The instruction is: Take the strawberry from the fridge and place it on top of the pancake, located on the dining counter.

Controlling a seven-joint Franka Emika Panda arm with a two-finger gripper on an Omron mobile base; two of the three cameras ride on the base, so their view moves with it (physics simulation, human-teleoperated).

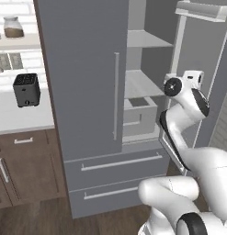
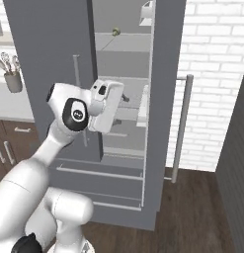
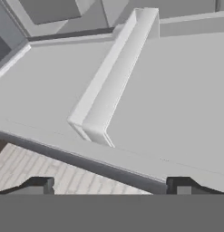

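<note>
1. The white arm fills the foreground of both base views, its hand raised in front of the fridge (image 1: pixel 87 92), level with the middle shelves.
2. The gripper (image 3: pixel 109 186) has its two dark fingertips (image 3: pixel 38 185) standing wide apart with nothing between them; the jaws are open and empty.
3. In the hand view, those tips point at the grey inner face of the open right door (image 2: pixel 165 99), where a pale door bin (image 3: pixel 113 77) juts out.
4. The fridge's left door is shut; the right door is swung open, showing pale grey shelves (image 1: pixel 144 85) and a drawer bin (image 1: pixel 139 117).
5. A small round greenish object (image 2: pixel 115 32) sits on an upper shelf; whether it is the strawberry cannot be told.
6. A black toaster (image 1: pixel 26 89) stands on the wall counter (image 1: pixel 23 119) left of the fridge.
</note>
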